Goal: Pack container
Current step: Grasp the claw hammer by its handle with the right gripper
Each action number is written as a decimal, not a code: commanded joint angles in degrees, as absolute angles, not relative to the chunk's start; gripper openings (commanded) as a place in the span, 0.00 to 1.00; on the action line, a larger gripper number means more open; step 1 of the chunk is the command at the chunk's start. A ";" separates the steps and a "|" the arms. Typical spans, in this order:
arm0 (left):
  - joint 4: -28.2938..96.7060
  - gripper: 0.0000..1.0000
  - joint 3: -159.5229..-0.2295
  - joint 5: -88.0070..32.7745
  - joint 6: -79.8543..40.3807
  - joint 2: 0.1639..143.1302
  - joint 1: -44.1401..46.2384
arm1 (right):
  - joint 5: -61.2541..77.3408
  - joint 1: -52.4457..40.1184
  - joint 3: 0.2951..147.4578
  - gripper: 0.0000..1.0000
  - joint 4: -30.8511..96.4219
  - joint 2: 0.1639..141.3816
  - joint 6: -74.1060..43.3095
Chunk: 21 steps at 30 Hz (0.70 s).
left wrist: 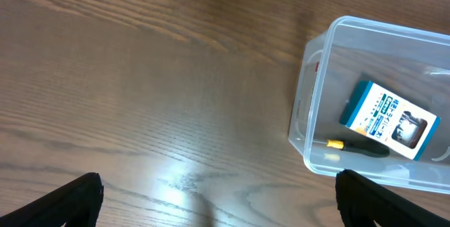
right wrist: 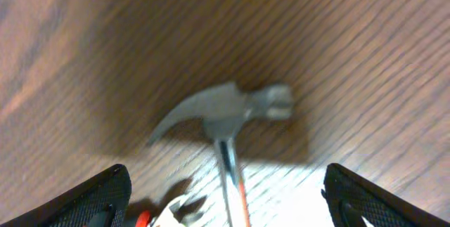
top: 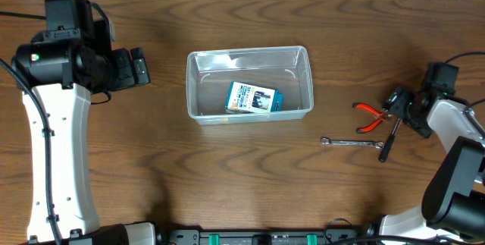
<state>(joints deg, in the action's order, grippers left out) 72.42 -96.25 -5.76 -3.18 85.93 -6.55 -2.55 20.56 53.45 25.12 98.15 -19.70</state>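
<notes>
Left gripper [left wrist: 218,197] hangs spread wide, container [left wrist: 304,118] apart, ahead-right.

The surface [top: 151,199] carries 1 clear plastic container [top: 212,86], near the middle and toward the far edge. Inside it are 2 items: 1 blue-and-white box [top: 254,98] and 1 slim black tool [left wrist: 355,147] with a yellow end. Toward the right edge lie 3 hand tools: 1 red-handled pliers [top: 369,118], 1 wrench [top: 350,143] and 1 hammer [right wrist: 225,107].
</notes>
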 commanded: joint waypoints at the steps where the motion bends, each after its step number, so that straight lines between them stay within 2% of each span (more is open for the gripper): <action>1: 72.88 0.98 -96.23 -5.30 -3.51 86.15 -6.52 | -3.18 22.26 52.95 0.90 24.10 100.01 -19.20; 16: 72.86 0.98 -96.23 -5.30 -3.51 86.15 -6.52 | -0.99 22.52 52.90 0.89 23.83 106.19 -16.01; 18: 72.86 0.98 -96.23 -5.30 -3.51 86.15 -6.52 | -0.99 22.52 52.90 0.83 23.49 106.19 -15.97; 21: 72.86 0.98 -96.23 -5.30 -3.51 86.15 -6.52 | -0.97 22.52 52.90 0.69 23.38 106.19 -15.97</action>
<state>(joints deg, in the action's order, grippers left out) 72.66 -96.25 -5.74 -3.18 85.93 -6.55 -4.40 22.33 54.39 22.72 102.80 -15.64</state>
